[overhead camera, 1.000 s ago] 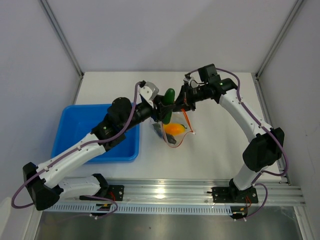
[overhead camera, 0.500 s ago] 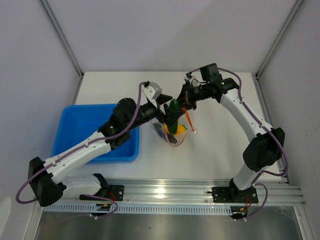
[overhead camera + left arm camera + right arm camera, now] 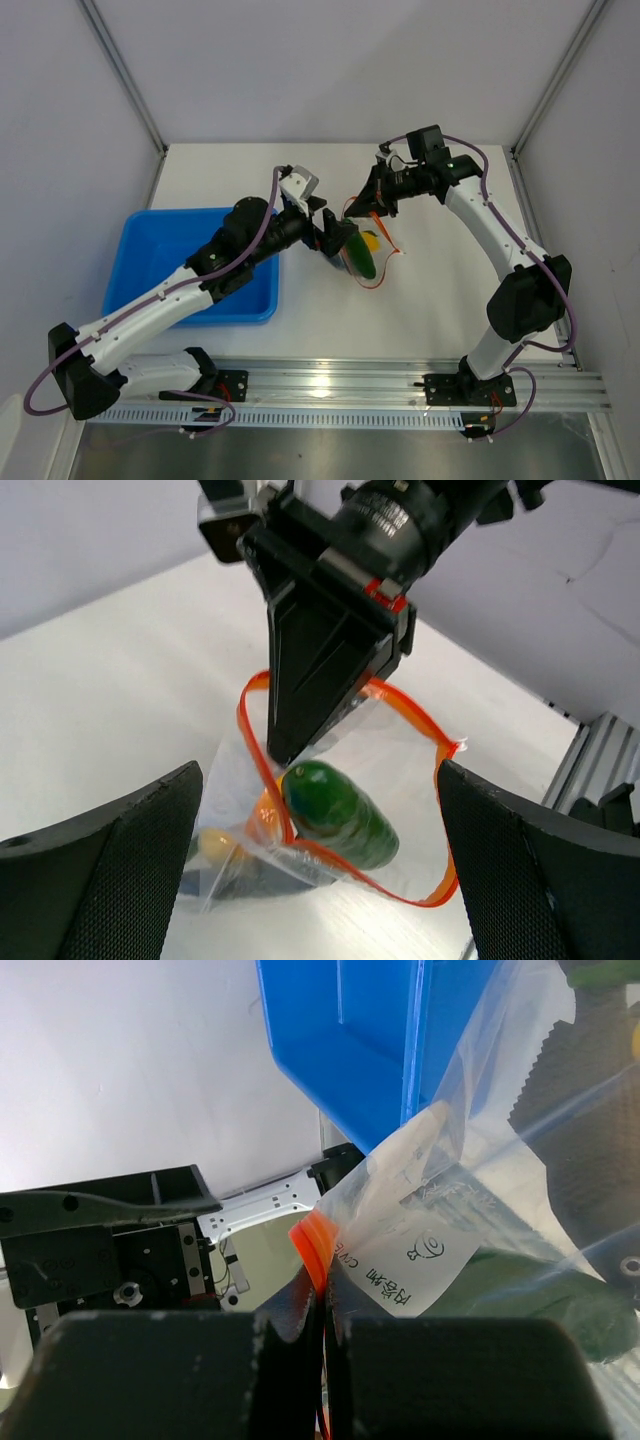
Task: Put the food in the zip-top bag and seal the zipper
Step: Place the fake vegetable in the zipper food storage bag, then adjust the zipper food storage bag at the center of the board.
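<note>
1. My right jaws were clamped on the zipper (image 3: 312, 1242), pinching the orange-red strip and holding the zip-top bag (image 3: 362, 255) up by its mouth at the middle of the top view.
2. My left jaws stood wide apart and empty, a pad (image 3: 110, 880) at each lower corner of the left wrist view, with the open mouth between them.
3. A green piece (image 3: 335, 815) lay just inside the loop of the strip; the yellow-orange piece (image 3: 371, 240) sat deeper in the bag.
4. I judged the drop-off done and the step in hand to be a clean retreat – draw the left jaws straight back without brushing the film.
5. The green piece seemed shallow, near the lip, so I thought the right jaws should hold firm and level, lest it roll out onto the surface (image 3: 450, 300).
6. The blue tray (image 3: 150, 250) sat at the left; I could not see whether more food lay in it – the arm hid part of it.
</note>
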You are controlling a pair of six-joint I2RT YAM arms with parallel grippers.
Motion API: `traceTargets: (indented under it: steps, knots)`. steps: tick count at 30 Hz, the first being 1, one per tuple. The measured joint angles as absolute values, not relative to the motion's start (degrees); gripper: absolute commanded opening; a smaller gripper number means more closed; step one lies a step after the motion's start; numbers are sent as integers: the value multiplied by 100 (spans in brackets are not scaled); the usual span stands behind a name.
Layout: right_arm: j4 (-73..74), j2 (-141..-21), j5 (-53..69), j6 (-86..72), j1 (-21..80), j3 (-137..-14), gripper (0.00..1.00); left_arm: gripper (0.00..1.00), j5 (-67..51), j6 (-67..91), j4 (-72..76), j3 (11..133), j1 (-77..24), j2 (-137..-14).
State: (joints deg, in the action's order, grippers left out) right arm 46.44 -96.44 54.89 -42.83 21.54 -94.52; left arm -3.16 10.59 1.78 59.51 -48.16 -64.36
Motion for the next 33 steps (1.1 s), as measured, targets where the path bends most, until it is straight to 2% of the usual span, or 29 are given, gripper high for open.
traceTargets:
  steps: [3,6,10,13,22,30,32,33]
  knots:
    - [4644,-9644,5492,-4281,2139,-9452,0,94,-226,1118,-279,6038,-4816,-6436]
    - [4644,-9644,5492,-4281,2126,-9452,0,84,-228,1221,-593,6034,-4816,-6438]
    - [4644,-9644,5489,-4281,2115,-9452,0,62,-261,1396,-913,6045,-4816,-6490]
    - [4644,-9644,5489,-4281,2115,-9452,0,52,-257,1507,-1223,6114,-4816,-6672]
    - [4644,-9644,5481,-4281,2115,-9452,0,45,-368,1715,-1804,6222,-4816,-7019]
    - [4644,-9644,5441,-4248,2112,-9452,0,29,-469,1831,-2383,6928,-4812,-7644]
    - [4648,-9644,5428,-4222,2112,-9452,0,21,-556,1865,-2558,7144,-4777,-7837]
    - [4661,-9644,5406,-4198,2112,-9452,0,8,-635,1907,-2639,7253,-4757,-7937]
